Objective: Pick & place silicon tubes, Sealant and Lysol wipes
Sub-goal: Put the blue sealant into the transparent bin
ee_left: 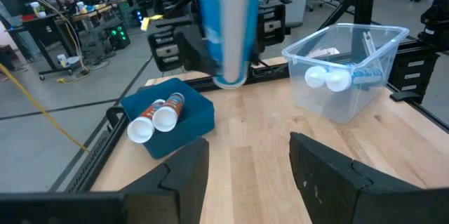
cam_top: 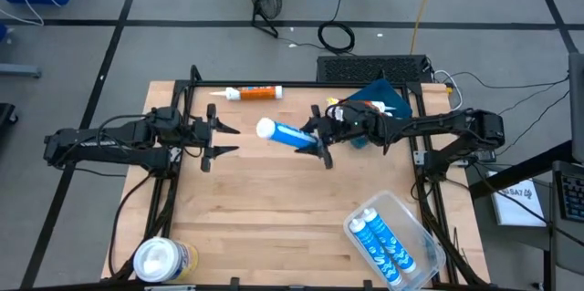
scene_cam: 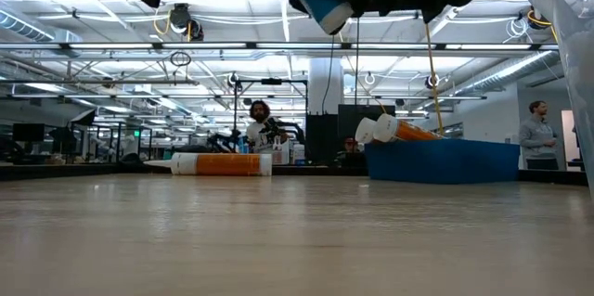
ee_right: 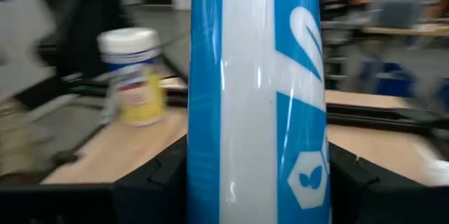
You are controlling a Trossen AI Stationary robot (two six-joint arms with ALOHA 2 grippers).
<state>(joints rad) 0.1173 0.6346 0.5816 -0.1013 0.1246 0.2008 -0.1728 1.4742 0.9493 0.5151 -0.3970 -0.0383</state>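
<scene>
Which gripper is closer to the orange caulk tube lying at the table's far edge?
Left. The left gripper hovers nearer the orange tube; the right gripper, holding a blue tube, is farther.

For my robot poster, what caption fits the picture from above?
Right gripper holds a blue-and-white caulk tube above the wooden table; left gripper waits open.

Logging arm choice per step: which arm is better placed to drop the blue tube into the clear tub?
Right: its end effector already grips the blue tube, nearer the clear tub.
</scene>
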